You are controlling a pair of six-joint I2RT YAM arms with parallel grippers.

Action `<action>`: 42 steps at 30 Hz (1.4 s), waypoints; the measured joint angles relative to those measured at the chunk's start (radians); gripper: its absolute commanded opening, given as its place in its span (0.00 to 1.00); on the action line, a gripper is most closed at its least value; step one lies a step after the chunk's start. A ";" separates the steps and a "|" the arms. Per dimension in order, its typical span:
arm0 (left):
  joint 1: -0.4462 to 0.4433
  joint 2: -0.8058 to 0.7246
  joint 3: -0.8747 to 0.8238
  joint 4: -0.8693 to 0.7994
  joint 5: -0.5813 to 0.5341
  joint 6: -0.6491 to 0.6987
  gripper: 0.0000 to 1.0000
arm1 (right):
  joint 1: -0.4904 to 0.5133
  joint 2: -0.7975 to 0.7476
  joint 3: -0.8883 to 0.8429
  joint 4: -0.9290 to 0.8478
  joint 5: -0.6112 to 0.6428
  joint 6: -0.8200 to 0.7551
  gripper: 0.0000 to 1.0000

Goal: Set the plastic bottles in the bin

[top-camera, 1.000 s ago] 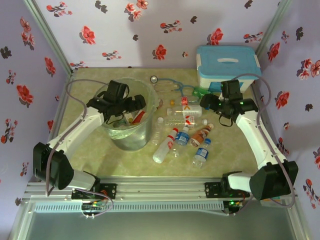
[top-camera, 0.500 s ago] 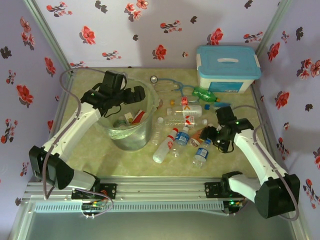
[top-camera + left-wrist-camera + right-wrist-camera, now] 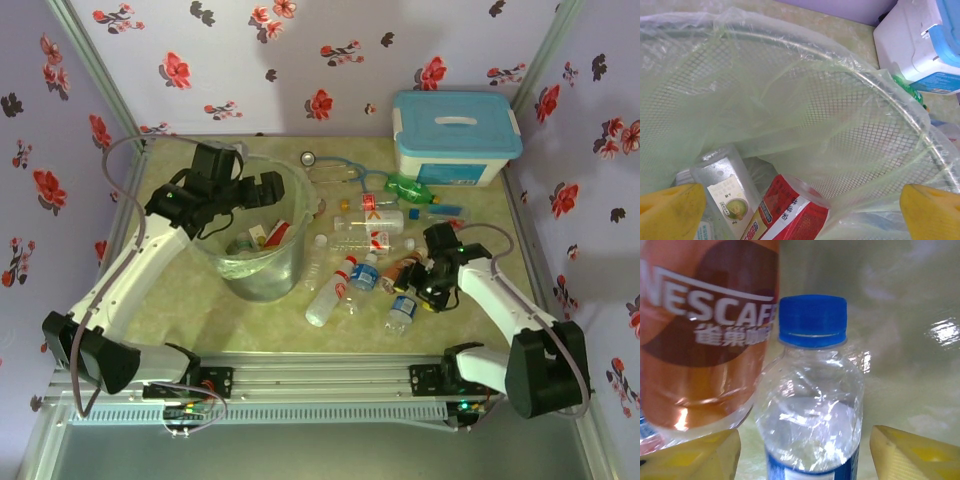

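The bin (image 3: 256, 262), a mesh bucket lined with a clear bag (image 3: 805, 105), holds a red-labelled bottle (image 3: 790, 207) and a clear bottle with a green picture label (image 3: 725, 187). My left gripper (image 3: 250, 192) hangs open over the bin's mouth, its yellow fingertips (image 3: 670, 210) far apart. Several plastic bottles lie on the table right of the bin. My right gripper (image 3: 412, 285) is down among them. A clear blue-capped bottle (image 3: 812, 395) lies between its yellow fingertips (image 3: 912, 455), with a gap on each side. An amber Nescafe bottle (image 3: 705, 335) lies just left of it.
A white box with a light-blue lid (image 3: 455, 135) stands at the back right, a green bottle (image 3: 408, 186) in front of it. A thin blue tube with a metal disc (image 3: 310, 157) lies right of the bin, at the back. Flowered walls enclose the table.
My right arm swung from beside the white box down to the near bottles, and its jaws narrowed around the blue-capped one. The left gripper rose over the bin.
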State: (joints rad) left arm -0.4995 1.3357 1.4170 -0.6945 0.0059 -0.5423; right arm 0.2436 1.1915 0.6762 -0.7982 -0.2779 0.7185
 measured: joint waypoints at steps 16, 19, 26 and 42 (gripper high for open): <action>0.003 0.008 0.050 -0.047 -0.006 -0.001 1.00 | 0.000 0.129 -0.018 0.124 -0.006 -0.004 0.63; 0.003 0.009 0.061 -0.048 -0.006 -0.001 1.00 | 0.000 0.129 -0.018 0.126 -0.006 -0.004 0.60; 0.003 0.013 0.063 -0.048 -0.006 -0.001 1.00 | 0.000 0.106 -0.019 0.125 0.002 -0.003 0.52; 0.005 0.024 0.194 -0.101 -0.006 0.035 1.00 | -0.011 -0.047 0.181 0.016 0.040 -0.004 0.48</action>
State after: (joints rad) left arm -0.4946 1.3602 1.6112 -0.7952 0.0002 -0.5072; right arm 0.2329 1.1446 0.8570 -0.7826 -0.2379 0.7143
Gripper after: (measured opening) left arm 0.996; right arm 0.524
